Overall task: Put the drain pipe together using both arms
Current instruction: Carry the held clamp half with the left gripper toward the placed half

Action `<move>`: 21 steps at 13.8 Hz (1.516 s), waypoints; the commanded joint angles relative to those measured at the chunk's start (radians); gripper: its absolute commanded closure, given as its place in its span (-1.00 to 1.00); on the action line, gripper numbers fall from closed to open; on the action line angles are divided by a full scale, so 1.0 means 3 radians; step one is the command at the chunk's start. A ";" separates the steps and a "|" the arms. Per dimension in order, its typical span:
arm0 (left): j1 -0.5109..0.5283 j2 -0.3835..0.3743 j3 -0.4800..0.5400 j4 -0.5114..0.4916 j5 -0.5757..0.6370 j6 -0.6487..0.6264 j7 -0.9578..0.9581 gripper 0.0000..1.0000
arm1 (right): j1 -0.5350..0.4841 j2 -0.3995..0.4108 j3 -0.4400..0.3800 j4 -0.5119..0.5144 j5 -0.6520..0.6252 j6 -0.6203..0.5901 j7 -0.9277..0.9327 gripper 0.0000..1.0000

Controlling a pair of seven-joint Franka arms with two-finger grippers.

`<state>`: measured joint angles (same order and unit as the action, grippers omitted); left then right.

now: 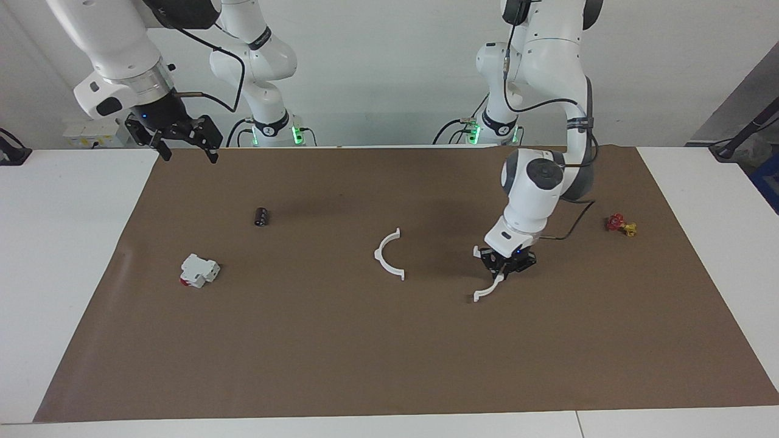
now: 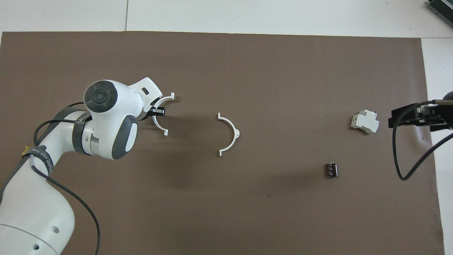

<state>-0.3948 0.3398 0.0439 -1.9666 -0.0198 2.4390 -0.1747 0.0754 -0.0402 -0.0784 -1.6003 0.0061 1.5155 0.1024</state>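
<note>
Two white half-ring arcs, one loose on the brown surface, one at the black left tool. Beside them: a white-and-red box, a black cylinder, and a red-and-yellow piece.

Robotics lab, not a home or shop. Evidence: two white Franka-type arms, the left arm and the right arm, w/ bases lit green at the edge of a white table; exposed black cabling on the arms; a plain brown mat as work surface; bare white wall; small test parts laid well apart, e.g. a white-and-red box and a black cylinder.
</note>
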 commanded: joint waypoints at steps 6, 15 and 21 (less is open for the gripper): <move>-0.0550 -0.0197 0.0074 -0.0194 0.0066 -0.0123 -0.0991 1.00 | 0.0004 -0.0004 0.0026 0.0006 -0.0031 -0.0056 -0.0075 -1.00; -0.0811 -0.0136 0.0063 -0.0158 0.0465 -0.0123 -0.1724 1.00 | 0.0004 -0.0004 0.0026 0.0006 -0.0031 -0.0056 -0.0075 -1.00; -0.0893 -0.0120 0.0063 -0.0148 0.0470 -0.0118 -0.1800 1.00 | 0.0004 -0.0004 0.0026 0.0006 -0.0031 -0.0056 -0.0075 -1.00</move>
<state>-0.6432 0.3162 0.0462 -1.9961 0.0957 2.4131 -0.6880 0.0814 -0.0402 -0.0740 -1.6003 0.0061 1.5149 0.1022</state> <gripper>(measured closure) 0.793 0.000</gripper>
